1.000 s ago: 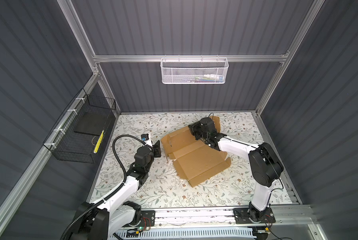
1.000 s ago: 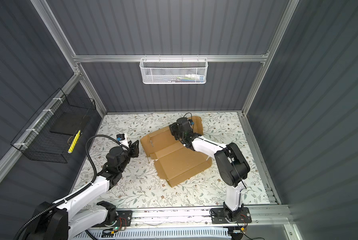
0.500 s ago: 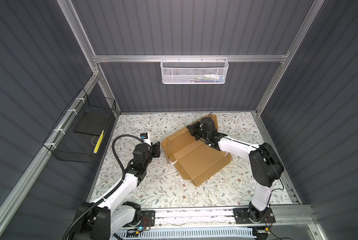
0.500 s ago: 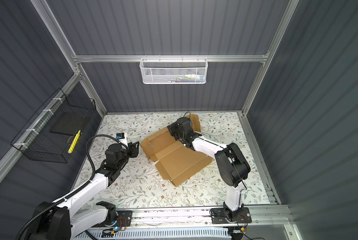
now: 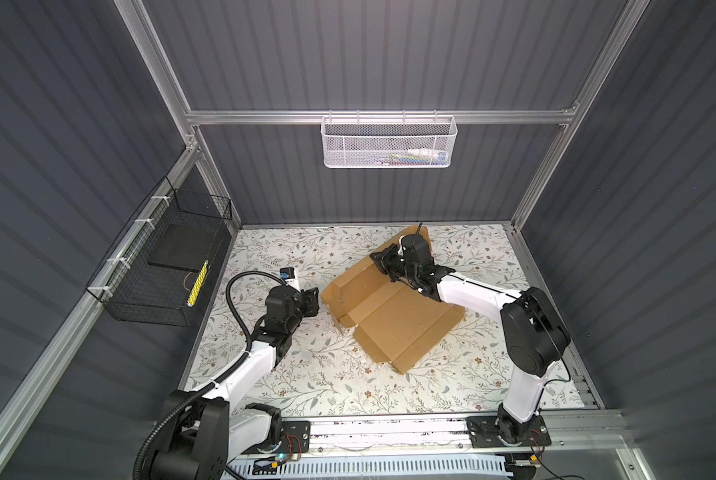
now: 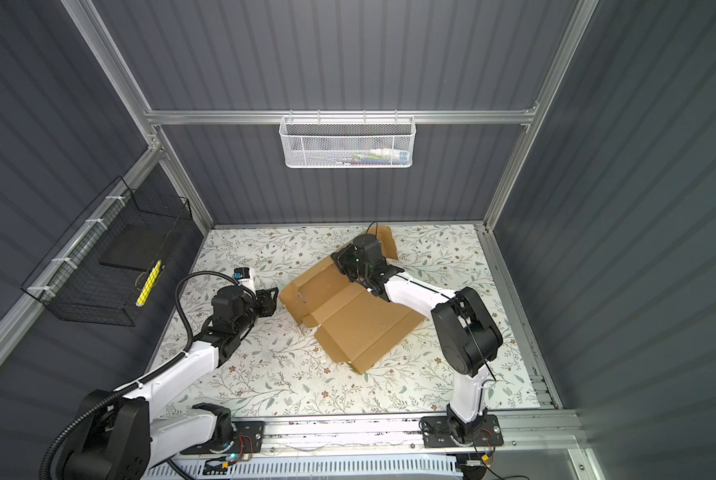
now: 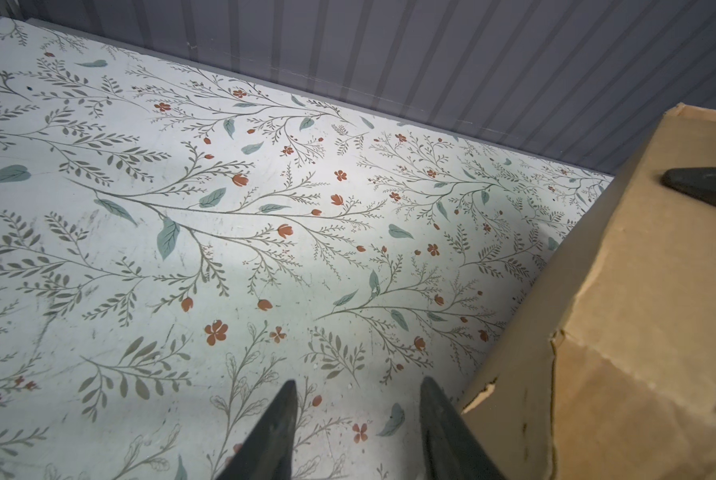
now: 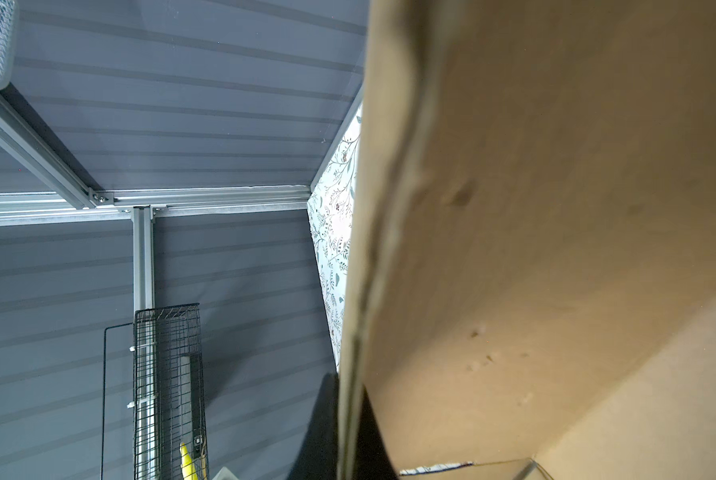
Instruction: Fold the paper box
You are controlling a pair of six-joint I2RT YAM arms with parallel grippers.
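Box (image 5: 393, 316) is half-folded on the flowered mat (image 5: 306, 374), with the panel nearest the right pincer (image 5: 383, 259) lifted. We have that pincer closed tight on the panel's edge. In the right wrist view the cardboard (image 8: 555, 208) runs between its two fingers (image 8: 325, 419). Left pincer (image 5: 312, 301) is about half open and empty, tips low over the mat. The box corner (image 7: 639, 311) is just beside one finger (image 7: 435, 411); we can't tell if they touch. Wire basket (image 5: 160, 270) hangs well off to the left pincer's outer side.

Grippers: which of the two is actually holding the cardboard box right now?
The right gripper, shut on a raised flap of the paper box; the left gripper stands open beside it, holding nothing.
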